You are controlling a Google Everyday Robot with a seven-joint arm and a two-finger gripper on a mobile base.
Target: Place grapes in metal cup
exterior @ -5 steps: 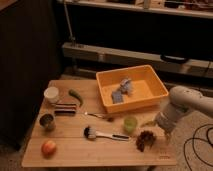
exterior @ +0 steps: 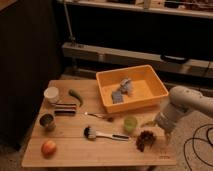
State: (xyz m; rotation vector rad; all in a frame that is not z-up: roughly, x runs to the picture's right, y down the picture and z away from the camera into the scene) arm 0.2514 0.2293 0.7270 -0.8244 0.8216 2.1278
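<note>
The grapes (exterior: 146, 140), a dark reddish-purple bunch, lie on the wooden table (exterior: 75, 157) near its right front corner. The metal cup (exterior: 47, 121), small, dull grey and dark inside, stands upright at the table's left side, far from the grapes. My gripper (exterior: 161, 134) hangs from the pale arm (exterior: 186, 102) that reaches in from the right. It is just right of the grapes and close above the table. The cup looks empty.
A translucent green cup (exterior: 130, 123) stands just left of the grapes. A dish brush (exterior: 102, 134) and a utensil (exterior: 97, 116) lie mid-table. An apple (exterior: 48, 148), a white cup (exterior: 51, 94), a green pepper (exterior: 76, 96) and a yellow bin (exterior: 150, 100) are also there.
</note>
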